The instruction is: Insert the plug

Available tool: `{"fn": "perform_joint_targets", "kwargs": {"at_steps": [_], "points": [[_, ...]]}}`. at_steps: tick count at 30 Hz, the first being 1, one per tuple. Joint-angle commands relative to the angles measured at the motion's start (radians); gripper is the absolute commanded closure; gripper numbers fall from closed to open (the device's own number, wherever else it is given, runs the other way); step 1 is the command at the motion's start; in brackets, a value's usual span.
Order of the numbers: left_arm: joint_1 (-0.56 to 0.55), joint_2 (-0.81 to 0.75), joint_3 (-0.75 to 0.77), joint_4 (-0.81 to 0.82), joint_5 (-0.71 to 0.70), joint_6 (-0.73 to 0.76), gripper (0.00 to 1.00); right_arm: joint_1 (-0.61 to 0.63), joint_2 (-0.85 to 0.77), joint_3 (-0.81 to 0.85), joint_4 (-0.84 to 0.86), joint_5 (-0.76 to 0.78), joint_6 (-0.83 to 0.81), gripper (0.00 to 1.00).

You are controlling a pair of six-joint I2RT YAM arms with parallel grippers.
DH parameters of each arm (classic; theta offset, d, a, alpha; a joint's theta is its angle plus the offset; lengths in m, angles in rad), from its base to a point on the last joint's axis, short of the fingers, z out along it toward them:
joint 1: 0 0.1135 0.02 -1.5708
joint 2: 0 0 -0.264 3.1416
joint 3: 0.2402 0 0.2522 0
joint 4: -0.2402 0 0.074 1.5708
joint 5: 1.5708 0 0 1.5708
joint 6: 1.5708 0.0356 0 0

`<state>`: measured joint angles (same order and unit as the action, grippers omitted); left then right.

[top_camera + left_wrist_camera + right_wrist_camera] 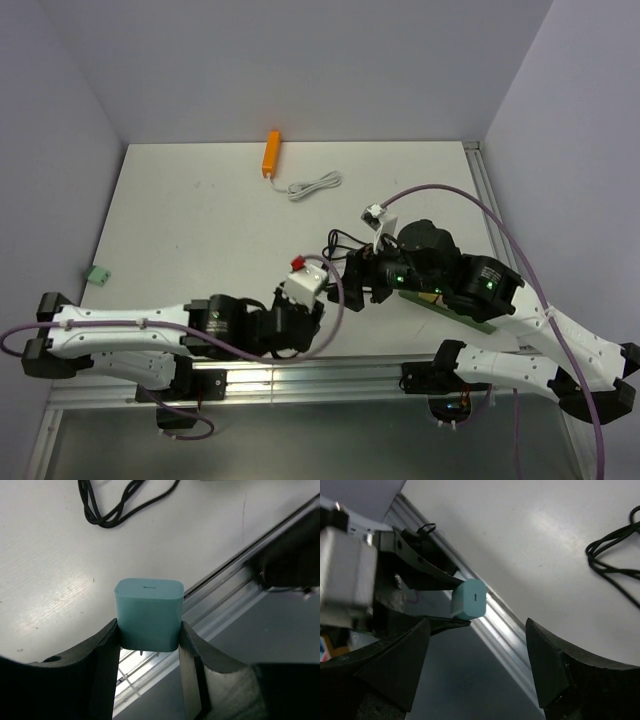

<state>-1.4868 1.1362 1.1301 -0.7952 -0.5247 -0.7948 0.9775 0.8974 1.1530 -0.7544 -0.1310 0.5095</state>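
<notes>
A pale teal charger block (148,612) with a slot in its top face is clamped between the fingers of my left gripper (148,630), which is shut on its sides; its metal prongs point down over the table's rail. From above the block is hidden. My right gripper (477,627) faces the block (469,599) from a short distance, open, nothing between its fingers. In the top view the right gripper (353,278) sits just right of the left gripper (308,292). A coiled black cable (340,243) lies behind them; I cannot make out its plug end.
An orange bar (271,153) with a white cord (315,185) lies at the back. A green block (98,273) sits at the left edge. A green board (445,305) is under the right arm. An aluminium rail (300,375) runs along the near edge.
</notes>
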Motion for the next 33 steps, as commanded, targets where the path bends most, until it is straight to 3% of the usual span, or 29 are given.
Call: {"fn": "perform_joint_targets", "kwargs": {"at_steps": [1, 5, 8, 11, 16, 33], "points": [[-0.15, 0.069, 0.059, -0.042, -0.263, 0.04, 1.0, 0.0, -0.057, -0.001, -0.046, -0.156, 0.082, 0.18], [-0.311, 0.138, 0.099, -0.079, -0.443, 0.022, 1.0, 0.0, -0.103, -0.001, -0.092, -0.193, 0.092, 0.2], [-0.354, 0.117, 0.073, -0.004, -0.433, 0.089, 1.0, 0.0, -0.117, 0.001, -0.16, -0.197, 0.055, 0.21], [-0.374, 0.059, 0.03, 0.099, -0.419, 0.157, 1.0, 0.001, -0.107, -0.031, -0.165, -0.269, 0.04, 0.21], [-0.401, -0.003, -0.016, 0.22, -0.425, 0.241, 1.0, 0.001, -0.066, -0.072, -0.126, -0.341, 0.101, 0.32], [-0.411, 0.071, 0.037, 0.169, -0.48, 0.236, 1.0, 0.001, 0.031, -0.041, -0.053, -0.45, 0.221, 0.37]]}}
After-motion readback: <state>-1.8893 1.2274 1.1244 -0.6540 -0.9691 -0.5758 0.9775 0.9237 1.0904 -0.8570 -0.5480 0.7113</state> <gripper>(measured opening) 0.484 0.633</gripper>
